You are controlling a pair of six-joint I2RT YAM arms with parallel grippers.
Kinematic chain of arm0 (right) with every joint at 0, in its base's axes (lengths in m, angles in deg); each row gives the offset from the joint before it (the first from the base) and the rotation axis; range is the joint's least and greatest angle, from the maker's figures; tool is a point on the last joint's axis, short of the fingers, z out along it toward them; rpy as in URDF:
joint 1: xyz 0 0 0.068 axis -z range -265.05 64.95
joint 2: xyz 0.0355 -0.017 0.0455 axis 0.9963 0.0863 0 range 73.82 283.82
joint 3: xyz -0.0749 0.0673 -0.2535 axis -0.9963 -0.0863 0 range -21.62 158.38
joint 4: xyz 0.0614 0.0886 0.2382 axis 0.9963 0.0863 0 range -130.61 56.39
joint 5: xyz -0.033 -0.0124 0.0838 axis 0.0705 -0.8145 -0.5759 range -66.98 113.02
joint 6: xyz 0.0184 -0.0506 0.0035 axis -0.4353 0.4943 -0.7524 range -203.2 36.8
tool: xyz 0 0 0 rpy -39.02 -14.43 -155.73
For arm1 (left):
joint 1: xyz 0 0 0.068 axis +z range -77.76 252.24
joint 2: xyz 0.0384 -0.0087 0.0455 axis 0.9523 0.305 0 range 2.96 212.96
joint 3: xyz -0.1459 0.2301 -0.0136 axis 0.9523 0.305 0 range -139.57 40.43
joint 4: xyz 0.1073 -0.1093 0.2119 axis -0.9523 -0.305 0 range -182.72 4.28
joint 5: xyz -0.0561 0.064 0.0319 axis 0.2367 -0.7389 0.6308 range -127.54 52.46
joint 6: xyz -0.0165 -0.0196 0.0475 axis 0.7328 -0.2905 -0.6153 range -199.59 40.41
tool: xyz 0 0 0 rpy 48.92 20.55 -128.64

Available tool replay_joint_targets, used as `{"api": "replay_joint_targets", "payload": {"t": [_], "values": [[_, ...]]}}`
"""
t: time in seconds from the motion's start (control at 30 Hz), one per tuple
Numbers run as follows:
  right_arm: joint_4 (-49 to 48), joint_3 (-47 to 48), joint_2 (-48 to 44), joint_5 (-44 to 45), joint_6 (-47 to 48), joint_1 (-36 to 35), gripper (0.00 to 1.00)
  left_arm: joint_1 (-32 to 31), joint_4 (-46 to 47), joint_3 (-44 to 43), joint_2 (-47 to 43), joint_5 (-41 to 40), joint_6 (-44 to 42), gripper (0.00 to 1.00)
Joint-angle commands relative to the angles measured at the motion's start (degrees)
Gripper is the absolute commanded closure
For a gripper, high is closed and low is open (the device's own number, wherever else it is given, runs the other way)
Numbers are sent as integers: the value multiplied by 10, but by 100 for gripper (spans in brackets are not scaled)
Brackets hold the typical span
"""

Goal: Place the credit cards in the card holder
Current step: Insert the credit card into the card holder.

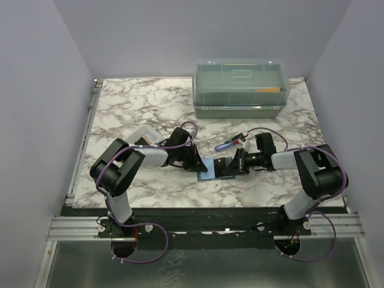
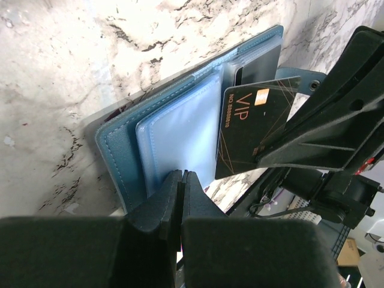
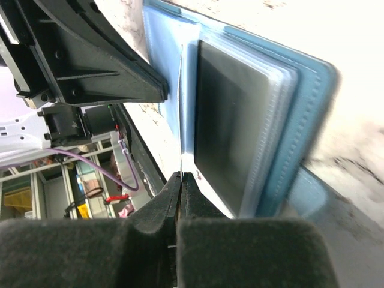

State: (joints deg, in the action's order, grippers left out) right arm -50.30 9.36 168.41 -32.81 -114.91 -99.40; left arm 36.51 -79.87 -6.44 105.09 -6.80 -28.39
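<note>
The teal-blue card holder [image 2: 120, 150] lies open on the marble, its clear sleeves up; it shows in the top view [image 1: 207, 172] between both grippers. My right gripper [image 3: 182, 177] is shut on a black credit card [image 2: 246, 135] with gold "VIP" lettering, seen edge-on in the right wrist view [image 3: 181, 108]. The card's far edge lies over the holder's sleeves. Another dark card [image 3: 231, 120] sits in a sleeve. My left gripper [image 2: 182, 175] is shut, its tips on the holder's light-blue left flap; nothing shows between them.
A large translucent lidded box [image 1: 240, 89] stands at the back. A small white tray [image 1: 144, 135] lies behind the left arm. A blue pen-like object [image 1: 230, 143] lies behind the right gripper [image 1: 224, 167]. The table's near edge is some way below the holder.
</note>
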Motion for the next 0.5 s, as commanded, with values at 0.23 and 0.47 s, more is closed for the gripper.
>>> {"api": "replay_joint_targets", "payload": {"t": [0.23,0.47], "values": [[-21,-32,6,-49,-22,19,100,2,-41,21,-4,-34,-14,100],[46,-19,5,-56,35,19,100,2,-41,19,-4,-33,-16,100]]}}
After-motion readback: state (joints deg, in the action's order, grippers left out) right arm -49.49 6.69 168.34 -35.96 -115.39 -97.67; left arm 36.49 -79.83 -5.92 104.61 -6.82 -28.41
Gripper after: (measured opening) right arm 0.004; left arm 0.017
